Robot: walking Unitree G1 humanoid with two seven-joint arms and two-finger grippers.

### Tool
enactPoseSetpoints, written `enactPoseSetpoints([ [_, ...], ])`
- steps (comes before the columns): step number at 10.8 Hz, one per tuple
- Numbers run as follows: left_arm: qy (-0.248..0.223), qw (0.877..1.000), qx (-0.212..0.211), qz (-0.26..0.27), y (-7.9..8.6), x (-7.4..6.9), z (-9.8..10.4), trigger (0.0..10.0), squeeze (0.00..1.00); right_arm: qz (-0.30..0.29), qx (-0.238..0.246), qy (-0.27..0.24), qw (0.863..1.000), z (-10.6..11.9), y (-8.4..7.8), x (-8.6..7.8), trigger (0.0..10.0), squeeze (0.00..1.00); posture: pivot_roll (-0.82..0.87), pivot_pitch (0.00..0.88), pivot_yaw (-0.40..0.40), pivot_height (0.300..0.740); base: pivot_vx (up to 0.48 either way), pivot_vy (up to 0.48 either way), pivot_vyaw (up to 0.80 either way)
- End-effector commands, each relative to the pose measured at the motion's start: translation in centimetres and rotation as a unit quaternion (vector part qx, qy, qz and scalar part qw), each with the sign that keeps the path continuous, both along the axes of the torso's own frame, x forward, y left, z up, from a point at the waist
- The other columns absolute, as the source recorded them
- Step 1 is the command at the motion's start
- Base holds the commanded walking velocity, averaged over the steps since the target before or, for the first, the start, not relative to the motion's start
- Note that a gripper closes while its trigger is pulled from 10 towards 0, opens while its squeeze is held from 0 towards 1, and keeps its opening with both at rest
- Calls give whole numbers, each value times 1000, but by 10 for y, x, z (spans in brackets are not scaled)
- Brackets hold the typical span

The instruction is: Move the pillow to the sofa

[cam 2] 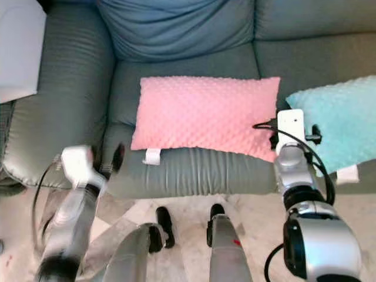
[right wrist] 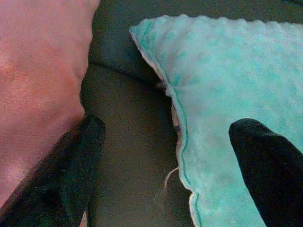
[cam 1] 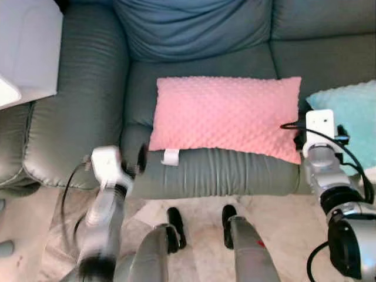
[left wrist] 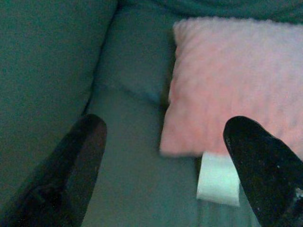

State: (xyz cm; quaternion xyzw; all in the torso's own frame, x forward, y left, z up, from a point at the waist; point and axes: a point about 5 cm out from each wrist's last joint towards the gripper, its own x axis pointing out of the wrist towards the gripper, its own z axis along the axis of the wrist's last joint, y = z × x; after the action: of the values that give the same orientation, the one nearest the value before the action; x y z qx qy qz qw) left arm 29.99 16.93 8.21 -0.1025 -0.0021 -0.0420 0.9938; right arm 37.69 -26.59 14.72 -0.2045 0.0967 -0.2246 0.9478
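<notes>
Pink pillow [cam 1: 226, 116] on sofa [cam 1: 88, 106]; perhaps loose thread at teal pillow [right wrist: 227, 94].

The pink pillow [cam 1: 226, 114] is nubby plush cloth (dotted all over), the sofa [cam 1: 88, 106] smooth leather-like upholstery.

A pink pillow [cam 1: 226, 116] with a raised dotted texture and a white tag [cam 1: 170, 157] is seen on a grey-green leather sofa [cam 1: 88, 100]. A turquoise dotted pillow [cam 1: 352, 114] is shown beside it. Black fingers [left wrist: 78, 165] and silver arms are visible.
</notes>
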Motion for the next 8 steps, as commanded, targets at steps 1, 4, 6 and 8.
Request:
enactPoseSetpoints([
  [1, 24, 1000, 1, 7, 8, -13, -9, 10000, 0, -9, -5, 25, 1000, -14, -4, -7, 10000, 1000, -109, 470, 197, 740, 0, 0, 0],
  [4, 40, 999, 8, 14, 16, -31, -11, 10000, 0, -11, 24, 16, 1000, -11, -7, -6, 10000, 1000, -87, 473, 195, 740, 0, 0, 0],
  [6, 52, 999, 8, 13, 15, -35, -6, 10000, 0, 3, 56, -4, 998, -9, -2, -3, 10000, 1000, -86, 472, 196, 740, 0, 0, 0],
  [8, 59, 998, 6, 7, 13, -38, -3, 10000, 0, 23, 77, -27, 996, -3, 3, 1, 10000, 1000, -85, 473, 198, 740, 0, 0, 0],
])
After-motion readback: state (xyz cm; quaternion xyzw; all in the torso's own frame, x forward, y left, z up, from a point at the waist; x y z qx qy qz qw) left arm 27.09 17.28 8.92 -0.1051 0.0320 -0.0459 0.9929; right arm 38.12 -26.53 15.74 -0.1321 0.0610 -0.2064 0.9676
